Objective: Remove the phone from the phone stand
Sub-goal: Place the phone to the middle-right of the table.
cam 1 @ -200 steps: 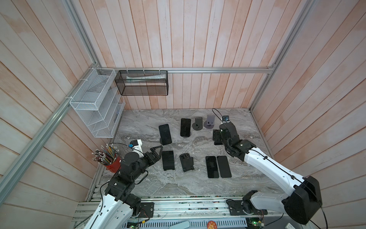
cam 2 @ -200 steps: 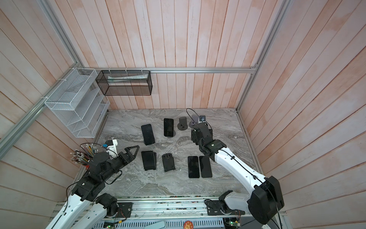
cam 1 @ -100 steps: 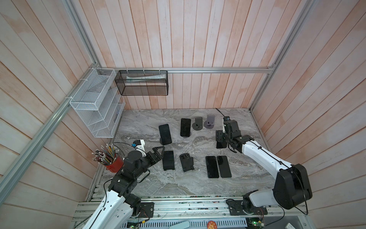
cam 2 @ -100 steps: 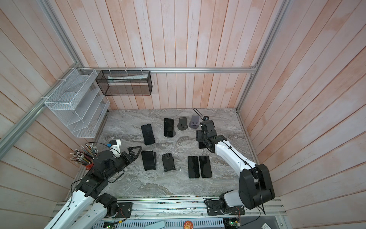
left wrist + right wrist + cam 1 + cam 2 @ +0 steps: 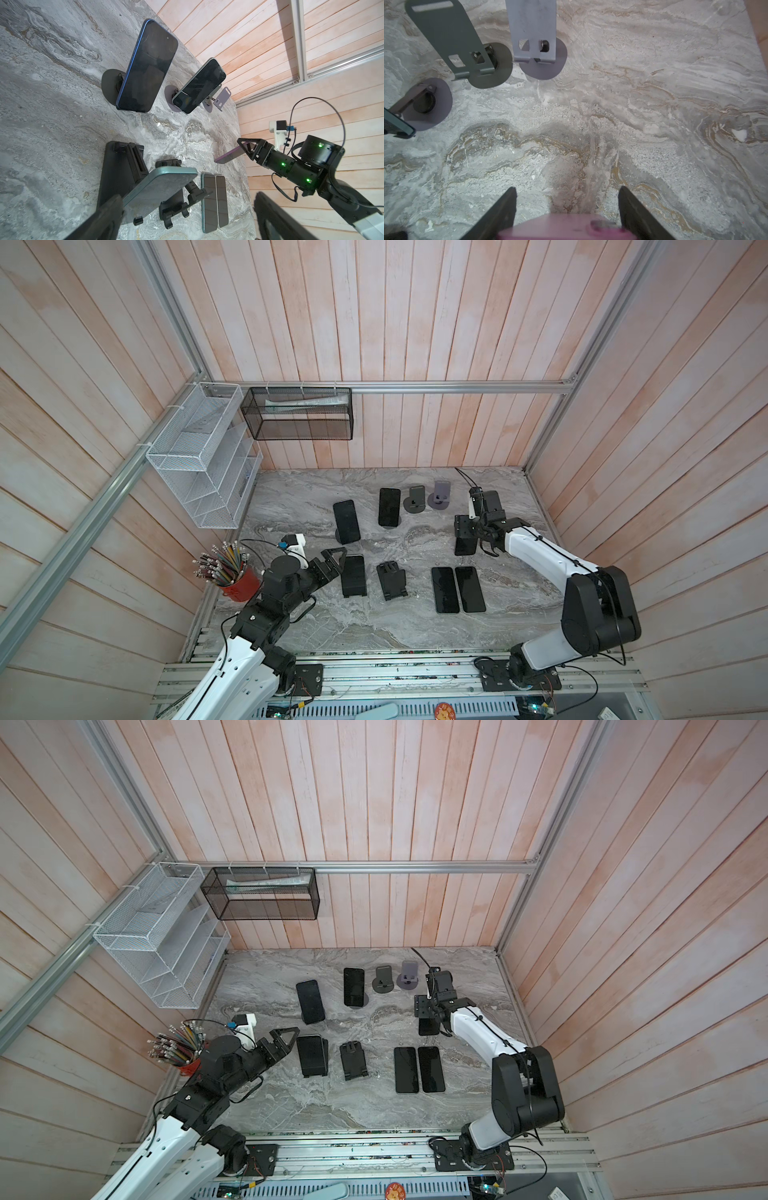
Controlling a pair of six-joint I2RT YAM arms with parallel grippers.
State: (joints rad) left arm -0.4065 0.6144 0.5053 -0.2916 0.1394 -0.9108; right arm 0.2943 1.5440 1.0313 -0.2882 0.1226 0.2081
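- In both top views, we see the right hand [image 5: 473, 537] clamped on the phone [image 5: 465, 547], over the right part of the marble surface [image 5: 316, 626].
- The phone shows its dark face upward. It hangs apart from the purple stand [image 5: 440, 497], on that stand's near side.
- A dark grey stand [image 5: 415, 501] sits just beside the purple one.
- The left hand [image 5: 333, 565] has its jaws spread wide and holds nothing. It is just beside a teal phone [image 5: 353, 574] that leans on a black stand [image 5: 355, 594].
- A pair of flat phones [image 5: 445, 589] lies side by side toward the front, near the held phone.
- In a top view the layout reads the same: right hand [image 5: 432, 1013] closed on the phone [image 5: 428, 1028], left hand [image 5: 286, 1040] gaping.
- In the left wrist view, the phone [image 5: 230, 155] shows a purple edge and sits tilted in the right hand [image 5: 244, 146], its low end near the surface. We cannot tell whether it touches.
- The teal phone [image 5: 162, 187] sits close to one finger [image 5: 99, 220] of the wide-open left hand [image 5: 188, 197]. Contact is unclear.
- In the right wrist view, the phone [image 5: 564, 227] is a pink blur gripped between the two fingers [image 5: 500, 212] of the right hand [image 5: 568, 190].
- The purple stand [image 5: 533, 31] and the dark grey stand [image 5: 452, 41] stand upright ahead, apart from the phone.
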